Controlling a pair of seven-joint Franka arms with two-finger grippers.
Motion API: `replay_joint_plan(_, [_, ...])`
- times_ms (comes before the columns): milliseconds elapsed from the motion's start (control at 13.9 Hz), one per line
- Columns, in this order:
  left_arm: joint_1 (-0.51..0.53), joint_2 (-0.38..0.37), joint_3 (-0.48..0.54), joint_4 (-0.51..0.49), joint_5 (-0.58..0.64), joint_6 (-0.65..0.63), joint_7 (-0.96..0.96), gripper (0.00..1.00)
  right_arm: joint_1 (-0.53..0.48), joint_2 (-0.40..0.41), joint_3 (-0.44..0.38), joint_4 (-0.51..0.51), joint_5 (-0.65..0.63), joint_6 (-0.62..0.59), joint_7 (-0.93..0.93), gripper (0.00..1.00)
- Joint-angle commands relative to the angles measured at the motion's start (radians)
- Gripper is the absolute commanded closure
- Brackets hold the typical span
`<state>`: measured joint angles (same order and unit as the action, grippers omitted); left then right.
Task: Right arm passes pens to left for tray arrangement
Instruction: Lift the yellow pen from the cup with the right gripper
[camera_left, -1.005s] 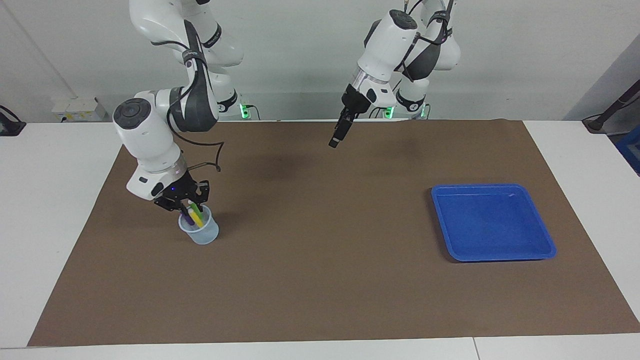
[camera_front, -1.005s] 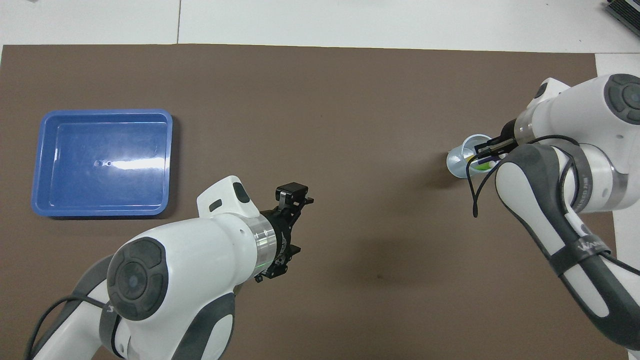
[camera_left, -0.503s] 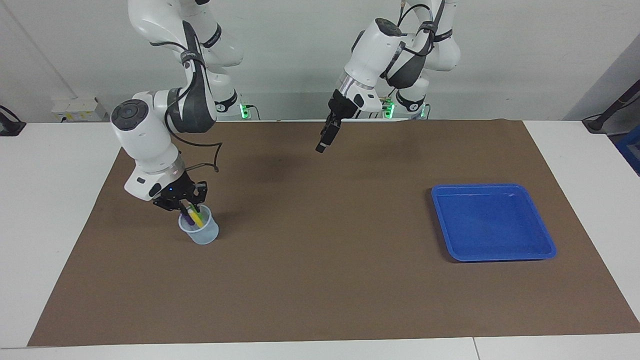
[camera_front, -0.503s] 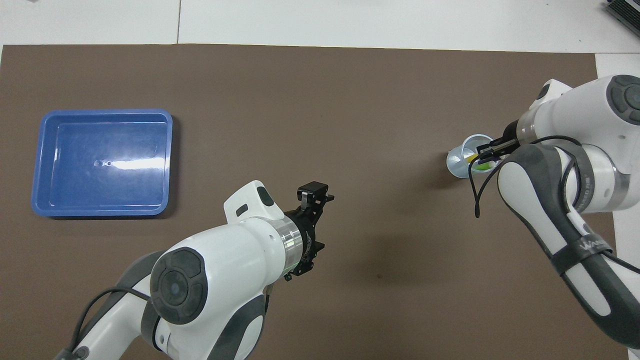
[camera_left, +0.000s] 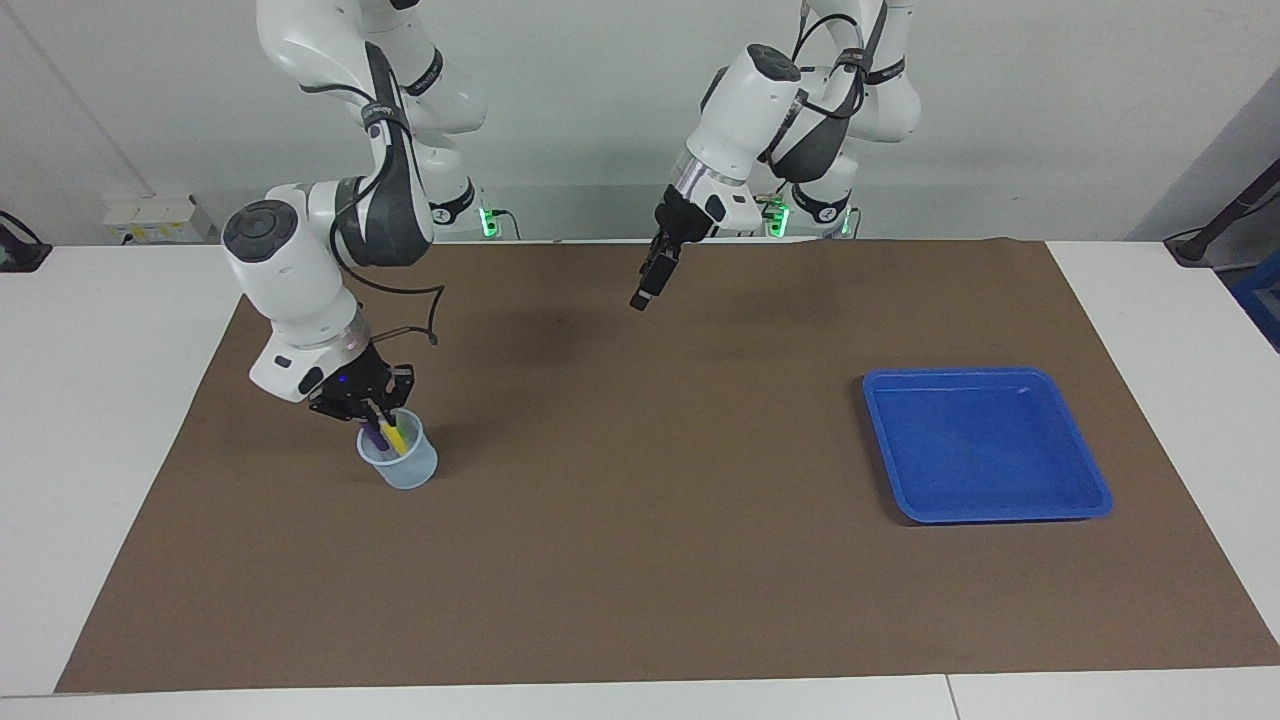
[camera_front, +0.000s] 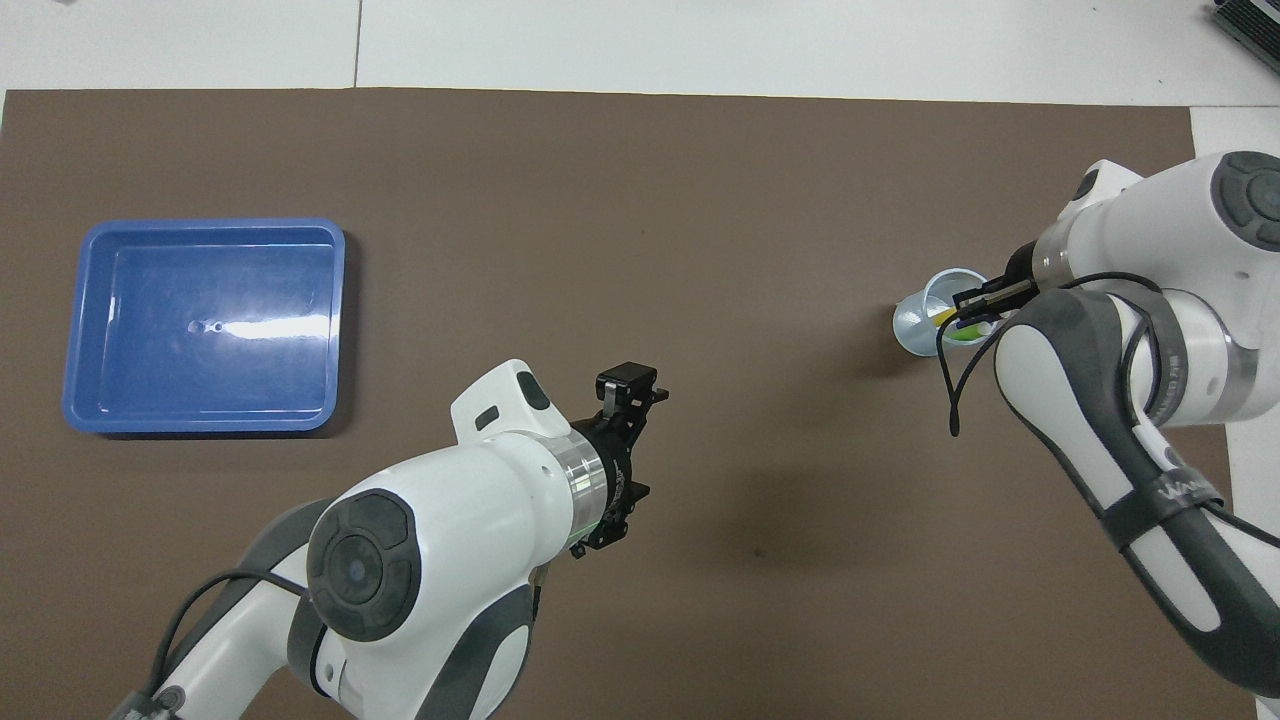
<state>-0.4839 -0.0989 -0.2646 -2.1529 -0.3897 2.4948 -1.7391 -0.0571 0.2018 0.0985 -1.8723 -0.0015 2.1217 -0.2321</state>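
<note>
— Where's your right gripper (camera_left: 382, 411)?
— Down in the cup (camera_left: 400, 466), clenched on the pens (camera_left: 388, 433), at the right arm's end.
— And the left gripper (camera_left: 643, 292)?
— Raised over the mat (camera_left: 640, 560), fingers apart, holding nothing. You've bare mat through to the tray (camera_left: 1098, 492).

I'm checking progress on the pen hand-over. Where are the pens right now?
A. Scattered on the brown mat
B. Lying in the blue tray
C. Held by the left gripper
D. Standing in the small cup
D: the pens stand in the cup at the right gripper; the tray holds none.
</note>
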Motion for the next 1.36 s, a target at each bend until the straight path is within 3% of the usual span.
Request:
replay_joint_plan(0, [-0.021,-0.005,0.013,-0.013,-0.018,0.016,0.000,0.00,-0.012,-0.001,0.007,-0.001,-0.014,0.008,-0.026,0.95])
replay_joint_plan(144, [-0.021,-0.005,0.013,-0.010,-0.018,0.018,-0.002,0.00,-0.010,-0.008,0.007,0.033,-0.006,-0.047,-0.027,0.95])
replay_joint_plan(431, [-0.019,-0.001,0.013,-0.001,-0.020,0.027,-0.020,0.00,-0.010,-0.050,0.006,0.198,0.003,-0.300,-0.026,0.95])
replay_joint_plan(790, [-0.021,0.027,0.012,0.031,-0.020,0.082,-0.088,0.00,-0.010,-0.156,-0.002,0.268,0.069,-0.480,-0.021,0.95])
replay_joint_plan(1005, [-0.024,0.053,0.010,0.064,-0.020,0.117,-0.169,0.00,-0.015,-0.174,-0.005,0.271,0.214,-0.491,0.019,0.95])
replay_joint_plan(1292, [-0.042,0.054,0.010,0.064,-0.021,0.128,-0.178,0.00,0.008,-0.182,0.009,0.237,0.346,-0.442,0.233,0.95])
